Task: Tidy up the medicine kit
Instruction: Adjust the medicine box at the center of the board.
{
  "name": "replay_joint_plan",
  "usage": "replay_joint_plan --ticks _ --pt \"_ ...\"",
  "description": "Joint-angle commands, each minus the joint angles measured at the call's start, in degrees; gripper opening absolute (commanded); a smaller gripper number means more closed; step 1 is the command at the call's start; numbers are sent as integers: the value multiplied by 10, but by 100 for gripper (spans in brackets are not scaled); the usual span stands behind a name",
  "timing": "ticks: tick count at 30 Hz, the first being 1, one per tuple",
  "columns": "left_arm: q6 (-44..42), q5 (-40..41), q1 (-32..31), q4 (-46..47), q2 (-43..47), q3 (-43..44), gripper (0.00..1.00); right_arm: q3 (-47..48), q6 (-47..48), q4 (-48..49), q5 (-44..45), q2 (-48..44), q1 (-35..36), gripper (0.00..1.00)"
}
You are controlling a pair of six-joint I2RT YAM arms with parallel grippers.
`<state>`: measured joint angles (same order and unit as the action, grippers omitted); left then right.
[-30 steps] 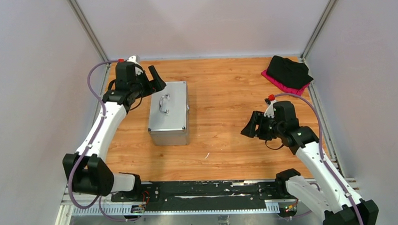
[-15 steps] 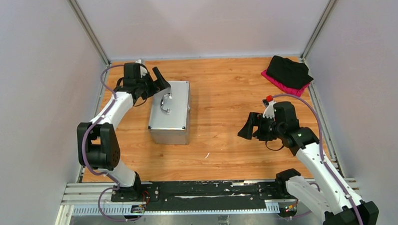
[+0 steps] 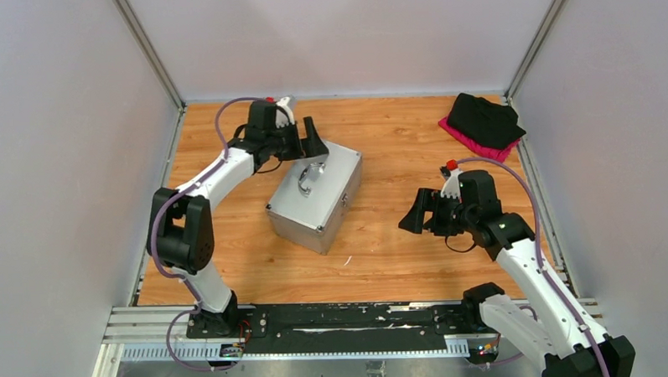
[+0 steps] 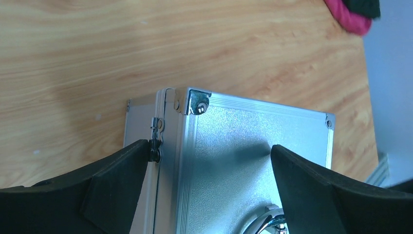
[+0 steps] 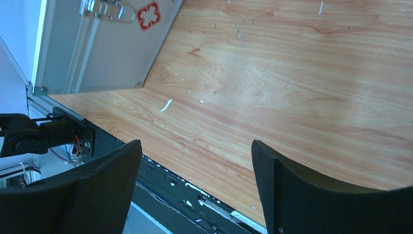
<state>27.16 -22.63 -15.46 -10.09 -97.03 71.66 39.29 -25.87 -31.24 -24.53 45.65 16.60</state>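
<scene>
One medicine kit (image 3: 331, 197) | one cloth bundle (image 3: 483, 120) | left fingers (image 4: 112, 195) released | right fingers (image 5: 97, 195) released

Left arm (image 3: 221, 171): elbow raised close to base, forearm slanting away toward far side and rightward. Left gripper (image 3: 310, 141): jaws spread wide, fingers (image 4: 112, 187) pointing right and downward. Right arm (image 3: 530, 265): rising from base at near right, wrist bent leftward. Right gripper (image 3: 415, 215): jaws apart, nothing between them, facing left, well apart from left gripper.
</scene>
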Motion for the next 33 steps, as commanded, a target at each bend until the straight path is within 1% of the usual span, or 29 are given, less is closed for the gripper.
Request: replay_joint_plan --ticks 1,5,9,12,13,15,19,21,24,25,27,28,30,31,33 --pt "-62 -88 -55 -5 -7 44 100 -2 8 -2 -4 -5 -8 87" --pt "-133 -109 -100 -51 -9 78 100 4 13 -9 8 -6 -8 87" --pt "-216 -105 -146 -141 -14 133 100 13 13 -20 30 -12 -8 87" --pt "-248 -113 -171 -179 -12 156 100 22 11 -29 63 -27 -8 88" --pt "-248 -103 -175 -183 -7 159 100 24 10 -30 78 -34 -9 88" --pt "-237 -63 -177 -174 14 156 100 25 0 -32 122 -49 -8 89" --pt "-193 89 -177 -149 93 135 100 42 -10 -44 181 -61 -9 94" --pt "-173 160 -177 -146 143 119 100 54 -17 -51 207 -51 -9 99" --pt "-133 260 -177 -145 233 66 100 76 -25 -53 228 -15 -8 99" --pt "-120 277 -177 -153 262 53 100 84 -26 -53 233 -5 -9 99" --pt "-98 330 -177 -181 324 18 100 106 -30 -53 244 32 -9 99" --pt "-87 356 -177 -205 338 11 100 116 -32 -53 245 48 -9 99" --pt "-61 410 -177 -265 378 -12 100 139 -35 -52 280 79 -9 99" --pt "-44 427 -177 -294 399 -28 100 150 -37 -50 291 92 -10 99" --pt "-5 425 -177 -342 435 -63 100 173 -41 -45 315 118 -10 99"
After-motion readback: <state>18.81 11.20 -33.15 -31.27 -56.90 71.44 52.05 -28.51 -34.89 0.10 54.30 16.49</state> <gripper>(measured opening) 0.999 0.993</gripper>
